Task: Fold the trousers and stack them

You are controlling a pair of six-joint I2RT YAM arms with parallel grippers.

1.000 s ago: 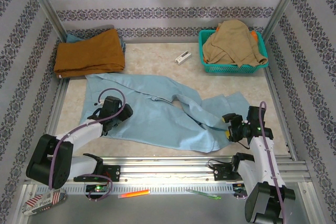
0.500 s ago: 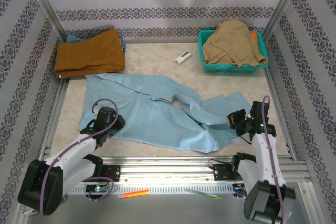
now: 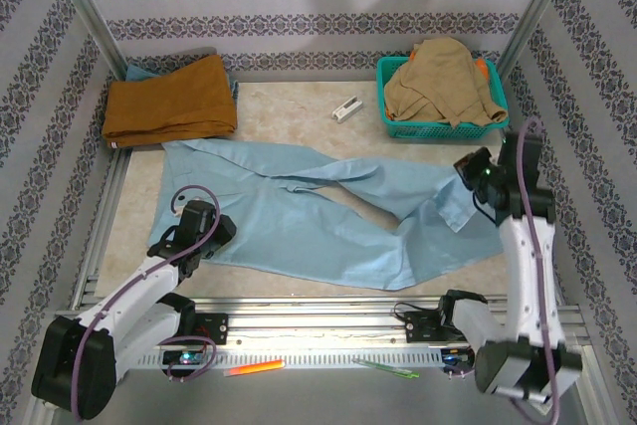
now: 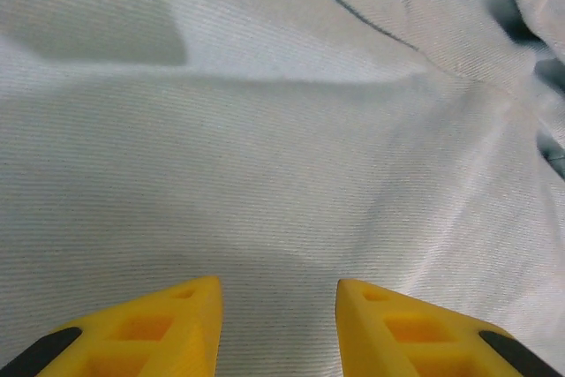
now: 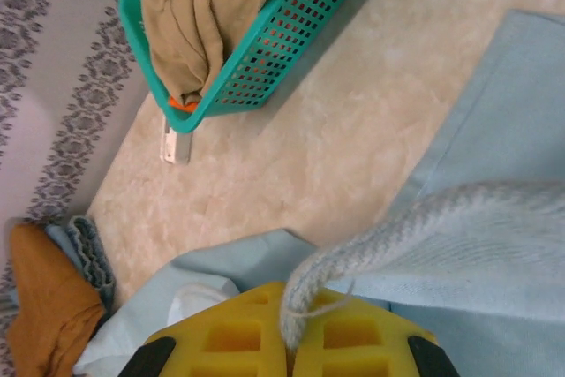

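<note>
Trousers point(image 3: 299, 216): light blue, spread flat across the middle of the counter point(image 3: 299, 106); one leg end is lifted at the right.
Risk, slip: the right gripper point(image 5: 290, 306) has only a narrow bite of thin hem, so a quick pull could strip the cloth out.
Risk, snag: the raised leg hangs near the basket point(image 3: 438, 129) and could drag over its rim during a fold.
Basket: teal mesh, far right corner, holding a crumpled tan garment point(image 3: 443, 82) with something orange beneath.
Right gripper: pressed together, pinching the trouser hem above the counter.
Left gripper point(image 4: 278, 306): low on the wide left end, fingers part-spread on the cloth. Cannot tell whether a fold is caught.
</note>
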